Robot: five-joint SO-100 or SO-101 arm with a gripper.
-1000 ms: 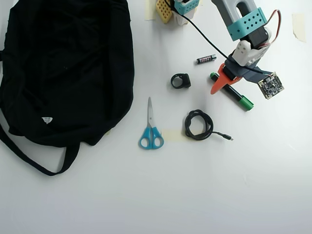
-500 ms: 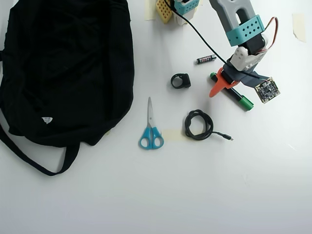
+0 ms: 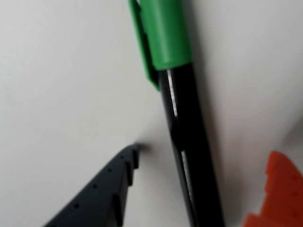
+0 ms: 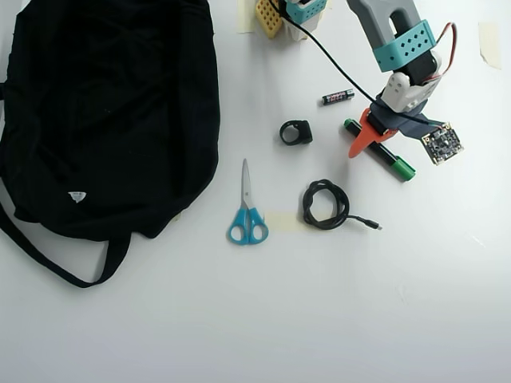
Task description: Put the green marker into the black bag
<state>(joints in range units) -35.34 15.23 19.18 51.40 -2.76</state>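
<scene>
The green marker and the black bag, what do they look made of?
The green marker looks like hard plastic: its black barrel is glossy, with thin bright glints along it in the wrist view, while its green cap looks smoother and more satin. The black bag looks like soft matte fabric, probably woven cloth or nylon: it lies slumped with an uneven outline, reflects no light, and trails a limp strap.

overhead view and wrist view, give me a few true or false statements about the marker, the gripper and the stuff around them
1. The green marker lies on the table, outside the black bag. True.
2. The gripper is shut on the marker. False: in the wrist view both fingers stand apart from the barrel, one on each side.
3. The scissors have blue handles. True.
4. The battery lies inside the coiled cable. False: it lies apart, near the arm.
5. The bag is at the right of the overhead view. False: left.
</scene>
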